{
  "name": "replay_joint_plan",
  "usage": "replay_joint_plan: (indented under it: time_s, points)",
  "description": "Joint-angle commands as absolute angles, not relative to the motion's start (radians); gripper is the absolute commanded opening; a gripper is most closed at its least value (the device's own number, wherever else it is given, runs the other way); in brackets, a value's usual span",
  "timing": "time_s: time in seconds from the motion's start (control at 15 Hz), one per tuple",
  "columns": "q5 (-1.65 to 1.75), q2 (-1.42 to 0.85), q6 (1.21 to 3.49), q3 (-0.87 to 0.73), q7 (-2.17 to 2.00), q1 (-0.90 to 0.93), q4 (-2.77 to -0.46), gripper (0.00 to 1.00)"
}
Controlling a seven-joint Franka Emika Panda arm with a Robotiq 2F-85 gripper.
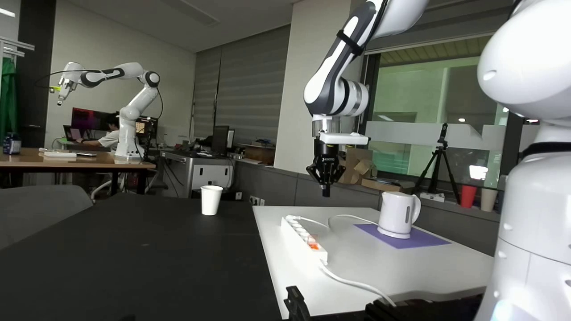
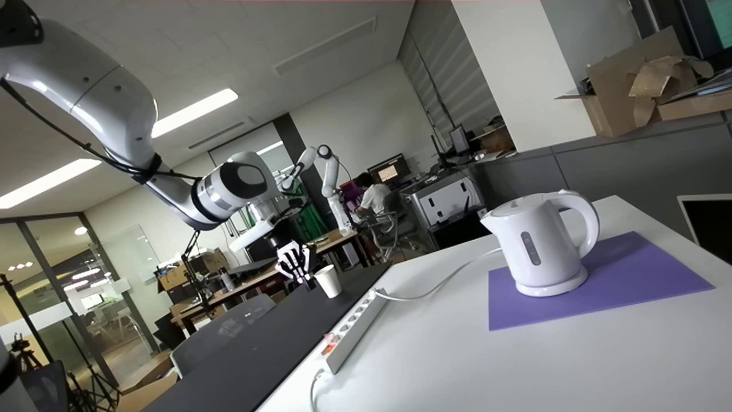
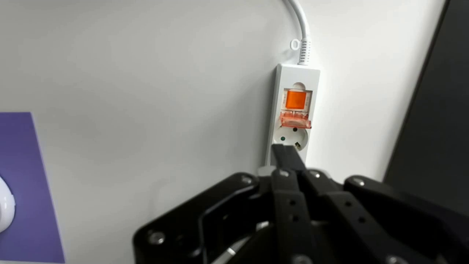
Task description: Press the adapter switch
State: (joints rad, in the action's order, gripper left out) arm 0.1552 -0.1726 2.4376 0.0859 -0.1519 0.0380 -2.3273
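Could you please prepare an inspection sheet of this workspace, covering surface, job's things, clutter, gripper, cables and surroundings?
Surface: white table with a purple sheet on it; dark table alongside.
Job's things: white power strip on the white table; orange switch at one end, its reddish cover open.
Clutter: white kettle on the purple sheet; white cup on the dark table.
Gripper: fingers shut, nothing seen between them; in the air, apart from the power strip.
Cables: white cable leaves the power strip's switch end; second cable, plugged in at the opposite end, runs behind the kettle.
Surroundings: another robot arm and a person in the background.
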Motion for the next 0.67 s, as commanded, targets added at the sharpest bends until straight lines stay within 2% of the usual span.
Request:
replay_joint_plan:
  time_s: [0.0, 0.6]
  points:
    - [0.150, -0.172, 2.437, 0.068, -0.147, 0.056, -2.327, 0.01]
    - [0.176, -0.195, 2.521, 0.064, -0.144, 0.077, -2.369, 0.00]
